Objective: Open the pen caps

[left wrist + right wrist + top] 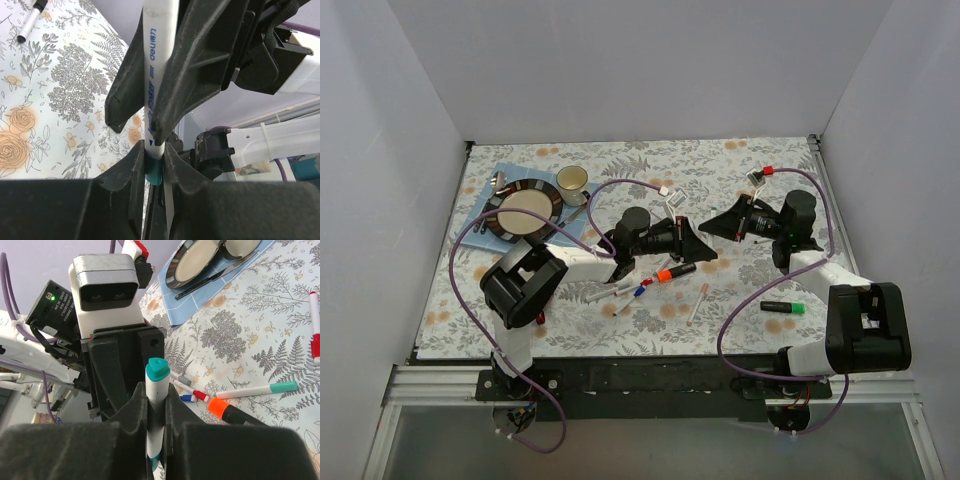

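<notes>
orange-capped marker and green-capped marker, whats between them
Top view: a thin white pen lies between them, and a purple cable loops across the gap.

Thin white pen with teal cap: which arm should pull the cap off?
Probably left: the left gripper pinches the teal plastic cap in its jaws, while the right gripper steadies the thin white pen.

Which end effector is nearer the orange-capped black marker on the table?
Left. The left end effector is just beside the orange-capped marker; the right end effector is farther back, beyond the left one.
</notes>
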